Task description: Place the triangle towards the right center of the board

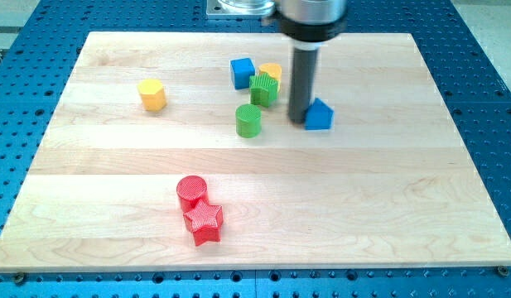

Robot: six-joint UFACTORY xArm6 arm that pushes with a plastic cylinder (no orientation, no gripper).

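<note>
My tip (297,116) had no jaws to open or close (it is a bare rod) and stood touching the blue triangle (319,115) at that block's nine o'clock side; the triangle lay near the board's middle, a little toward the view's top. To do the step well, I judged the push should run straight toward three o'clock, through the block's centre, so it would not slip off. The green star (263,88), yellow block (272,72), blue cube (243,72) and green cylinder (248,120) sat behind at nine to eleven o'clock; toward three o'clock the wooden board (404,165) lay open to its right edge.
</note>
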